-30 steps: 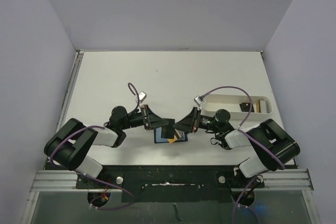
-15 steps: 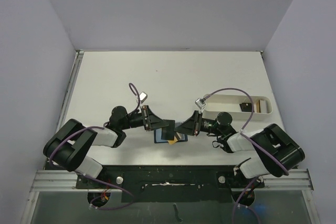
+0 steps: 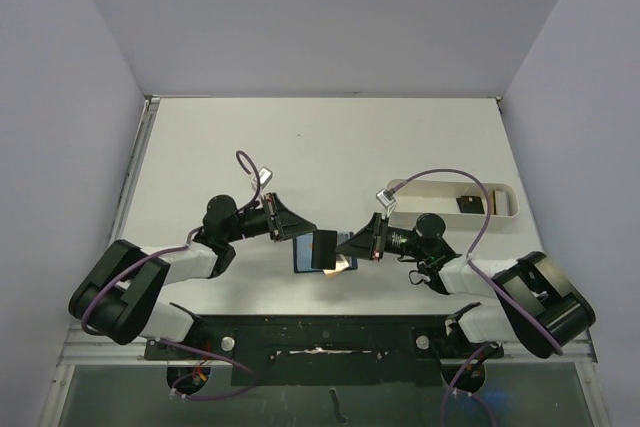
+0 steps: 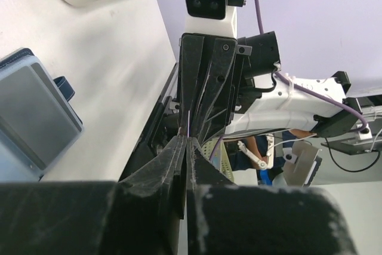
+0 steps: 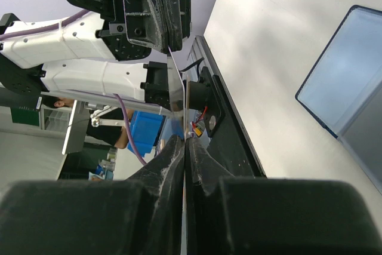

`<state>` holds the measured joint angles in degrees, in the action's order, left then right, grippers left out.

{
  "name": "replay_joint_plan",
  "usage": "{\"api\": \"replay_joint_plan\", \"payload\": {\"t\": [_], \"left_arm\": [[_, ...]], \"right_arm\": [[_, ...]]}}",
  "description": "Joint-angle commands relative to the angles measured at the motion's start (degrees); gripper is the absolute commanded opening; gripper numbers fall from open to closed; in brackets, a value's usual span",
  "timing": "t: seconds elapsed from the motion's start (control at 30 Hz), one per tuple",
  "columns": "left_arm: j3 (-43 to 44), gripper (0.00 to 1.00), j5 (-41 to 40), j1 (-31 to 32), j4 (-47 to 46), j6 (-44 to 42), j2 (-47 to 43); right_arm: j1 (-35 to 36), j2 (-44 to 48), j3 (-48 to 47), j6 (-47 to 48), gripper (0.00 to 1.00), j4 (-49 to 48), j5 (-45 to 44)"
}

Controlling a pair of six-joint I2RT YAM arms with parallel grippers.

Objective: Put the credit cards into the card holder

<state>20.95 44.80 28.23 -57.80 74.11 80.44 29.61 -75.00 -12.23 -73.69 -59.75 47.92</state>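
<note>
1. Top external view: your two arms meet low over the near middle of the bench [image 3: 330,137], with a dark card [image 3: 322,249] held flat between the left fingers [image 3: 300,236] and the right fingers [image 3: 347,245].
2. Your left fingers are closed on one end of the dark card. The left wrist view shows the tips pressed together with only the card's thin edge between them.
3. Your right fingers are closed on another card, a tan one. The right wrist view shows it edge-on, running across to the other arm.
4. The card holder [image 3: 301,264] lies open and flat on the bench directly under the dark card, with its light blue inside facing up.
5. A white tray [image 3: 435,189] sits well off to your right. It holds a black card [image 3: 467,203] and a tan card [image 3: 492,203] near its right end.
</note>
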Motion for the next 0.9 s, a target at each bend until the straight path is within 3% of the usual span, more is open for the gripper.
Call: {"api": "replay_joint_plan", "payload": {"t": [0.0, 0.37, 0.53, 0.73, 0.87], "left_arm": [[2.01, 0.00, -0.61, -0.11, -2.42, -0.95, -1.25], [1.81, 0.00, -0.46, -0.66, -0.31, -2.15, -2.23], [2.98, 0.00, -1.69, -1.93, 7.48, -5.98, -3.95], [4.10, 0.00, -3.31, -3.25, 16.07, -10.20, -5.94], [5.46, 0.00, -6.04, -3.47, 24.02, -13.38, -6.11]], "right_arm": [[-0.25, 1.87, 0.01, 1.75, 0.00, 1.02, 0.86], [-0.37, 2.10, 1.41, 1.96, 0.00, 2.12, -0.02], [-1.08, 2.84, 1.59, 4.27, 0.00, 6.64, -0.06], [-3.01, 7.19, 0.84, 8.87, 0.00, 17.65, -1.08], [-4.26, 12.79, -2.08, 15.59, 0.00, 32.21, -5.75]]}}
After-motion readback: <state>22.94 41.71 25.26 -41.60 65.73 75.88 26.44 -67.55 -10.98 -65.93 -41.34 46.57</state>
